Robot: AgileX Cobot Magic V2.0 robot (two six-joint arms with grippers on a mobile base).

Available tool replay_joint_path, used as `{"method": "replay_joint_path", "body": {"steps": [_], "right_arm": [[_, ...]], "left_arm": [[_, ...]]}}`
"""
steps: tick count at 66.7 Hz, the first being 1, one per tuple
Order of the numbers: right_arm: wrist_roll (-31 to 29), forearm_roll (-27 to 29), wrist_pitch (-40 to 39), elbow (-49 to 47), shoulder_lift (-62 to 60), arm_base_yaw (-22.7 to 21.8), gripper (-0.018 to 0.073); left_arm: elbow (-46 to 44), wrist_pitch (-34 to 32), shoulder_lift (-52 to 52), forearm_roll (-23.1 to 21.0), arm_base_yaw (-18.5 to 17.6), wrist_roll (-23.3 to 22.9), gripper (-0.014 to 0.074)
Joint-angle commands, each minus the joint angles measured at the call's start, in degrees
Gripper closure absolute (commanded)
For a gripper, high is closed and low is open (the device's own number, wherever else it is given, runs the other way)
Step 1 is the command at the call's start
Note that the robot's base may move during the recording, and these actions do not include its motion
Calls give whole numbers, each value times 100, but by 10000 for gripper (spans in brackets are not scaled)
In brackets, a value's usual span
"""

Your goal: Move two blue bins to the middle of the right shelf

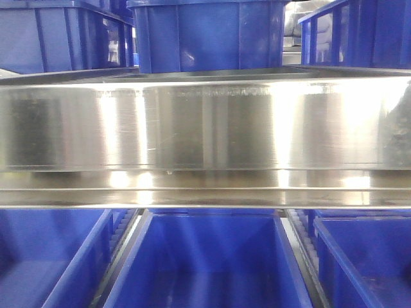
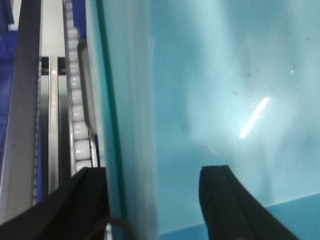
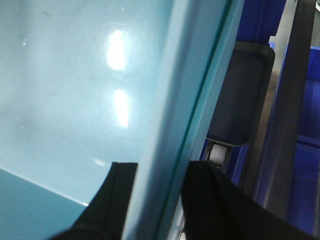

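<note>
Blue bin (image 2: 225, 90) walls straddled by left end effector (image 2: 152, 172), right end effector (image 3: 160, 167)

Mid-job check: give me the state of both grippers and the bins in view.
Left gripper: open, fingers astride a bin wall, inner one clear.
Right gripper: shut on a bin rim.
Lower middle bin: empty, below the steel rail.
Upper middle bin: standing above the rail.

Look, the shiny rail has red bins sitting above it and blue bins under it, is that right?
Not quite. The upper bins above the shiny rail are blue, not red. The lower bins under it are blue, as you said. The front-facing view shows this.
</note>
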Motion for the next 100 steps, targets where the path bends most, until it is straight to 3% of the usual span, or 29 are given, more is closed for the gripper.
{"method": "replay_joint_path", "body": {"steps": [1, 49, 100], "right_arm": [[-261, 207, -249, -91, -68, 15, 712], [-261, 207, -282, -91, -68, 15, 712], [-261, 207, -538, -91, -68, 15, 712]], "left_arm": [[-82, -722, -105, -324, -25, 279, 707], [-82, -2220, -105, -324, -25, 279, 707], [-82, -2233, -69, -324, -25, 279, 707]]}}
